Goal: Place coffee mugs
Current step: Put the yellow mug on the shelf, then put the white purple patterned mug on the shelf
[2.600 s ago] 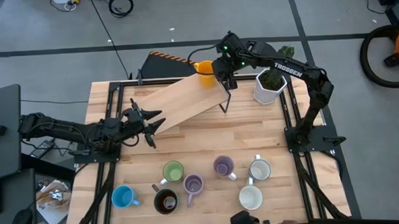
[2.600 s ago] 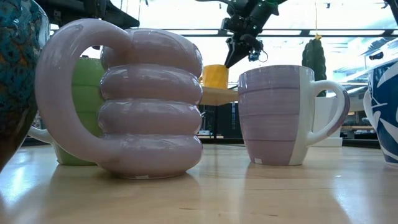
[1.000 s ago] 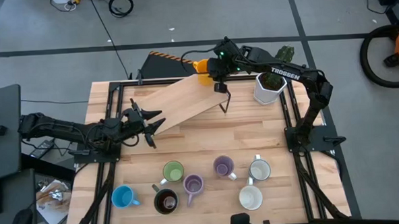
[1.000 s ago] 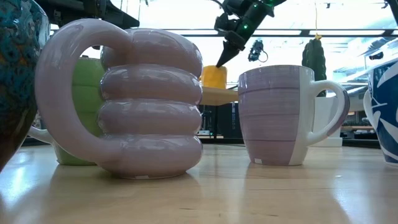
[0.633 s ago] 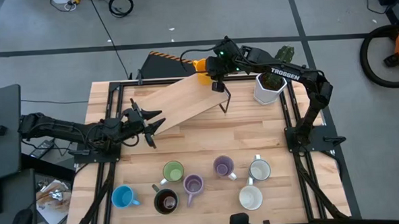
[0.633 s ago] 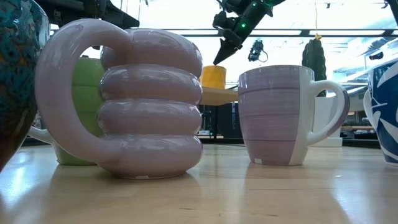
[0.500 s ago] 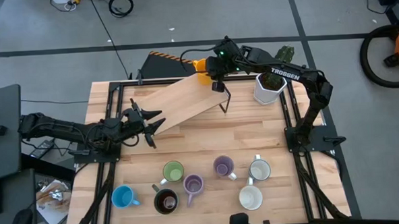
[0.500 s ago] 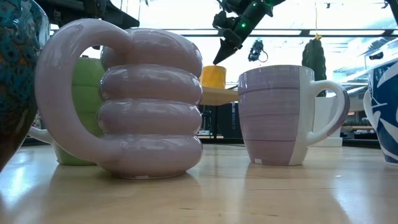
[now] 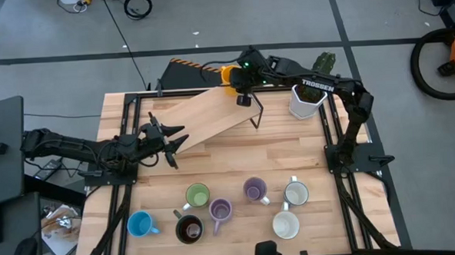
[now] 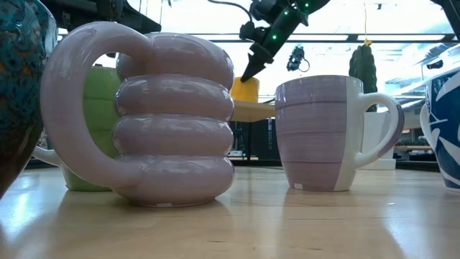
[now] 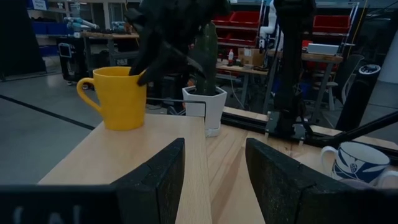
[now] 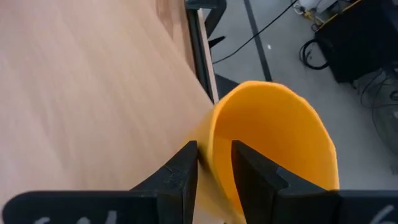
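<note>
An orange mug [image 9: 227, 72] stands upright on its base at the far end of a raised wooden board [image 9: 204, 117]. My right gripper [image 12: 214, 152] slants down onto the mug's rim, open, one finger inside the mug and one outside. Several other mugs stand on the table's near part, among them green [image 9: 197, 195], lilac [image 9: 220, 211] and blue [image 9: 141, 223]. My left gripper [image 9: 180, 137] waits open at the board's left end, level, with nothing between its fingers. My right gripper comes at the orange mug's rim wall [image 12: 212, 134] slanting down from the table's right side. One finger [image 12: 252, 171] is inside the mug and the other [image 12: 180, 174] outside. The gap is wider than the wall. Whether a finger touches it, I cannot tell.
A white faceted cactus pot [image 9: 307, 97] stands right of the board's far end, close under my right arm. A thin metal leg [image 9: 255, 117] holds up the board. Bare tabletop [image 9: 236, 158] lies between the board and the mugs.
My right gripper has moved a little toward the table's left and slightly down, bringing its fingertips to the orange mug's rim. The mug has shifted slightly toward the table's left.
</note>
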`<state>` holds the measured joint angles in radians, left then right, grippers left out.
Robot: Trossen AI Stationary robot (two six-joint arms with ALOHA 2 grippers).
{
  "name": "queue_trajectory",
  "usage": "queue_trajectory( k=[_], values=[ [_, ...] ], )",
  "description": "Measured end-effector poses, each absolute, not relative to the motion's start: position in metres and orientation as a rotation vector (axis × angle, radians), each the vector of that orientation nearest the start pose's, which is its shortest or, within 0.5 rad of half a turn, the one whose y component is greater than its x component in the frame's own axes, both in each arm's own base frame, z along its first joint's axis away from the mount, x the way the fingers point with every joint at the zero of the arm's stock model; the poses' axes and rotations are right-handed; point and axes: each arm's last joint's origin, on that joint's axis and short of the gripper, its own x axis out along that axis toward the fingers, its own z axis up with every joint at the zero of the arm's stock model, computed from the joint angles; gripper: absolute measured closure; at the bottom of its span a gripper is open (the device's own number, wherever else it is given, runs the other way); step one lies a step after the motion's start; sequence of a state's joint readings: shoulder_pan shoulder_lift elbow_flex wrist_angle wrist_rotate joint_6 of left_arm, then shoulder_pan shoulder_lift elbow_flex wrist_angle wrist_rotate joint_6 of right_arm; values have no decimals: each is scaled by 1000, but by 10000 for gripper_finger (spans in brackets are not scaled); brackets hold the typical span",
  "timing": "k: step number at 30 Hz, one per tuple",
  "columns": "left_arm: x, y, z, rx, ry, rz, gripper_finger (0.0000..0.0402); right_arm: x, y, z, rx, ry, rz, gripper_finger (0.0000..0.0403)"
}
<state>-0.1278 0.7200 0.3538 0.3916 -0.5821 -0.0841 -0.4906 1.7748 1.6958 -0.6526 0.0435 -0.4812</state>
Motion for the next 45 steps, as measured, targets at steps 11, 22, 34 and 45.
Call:
queue_trajectory(
  k=[11,22,34,45],
  values=[
    [164,-5,248,-91,-42,452,225,349,-187,341,-291,819,-309,298],
    [164,-5,248,-89,-38,451,225,348,-184,345,-313,821,-276,246],
    [165,-10,241,-72,34,332,225,327,-143,389,-381,730,-276,176],
    [162,-27,238,48,85,311,225,332,-56,380,-294,823,-15,185]
  ],
)
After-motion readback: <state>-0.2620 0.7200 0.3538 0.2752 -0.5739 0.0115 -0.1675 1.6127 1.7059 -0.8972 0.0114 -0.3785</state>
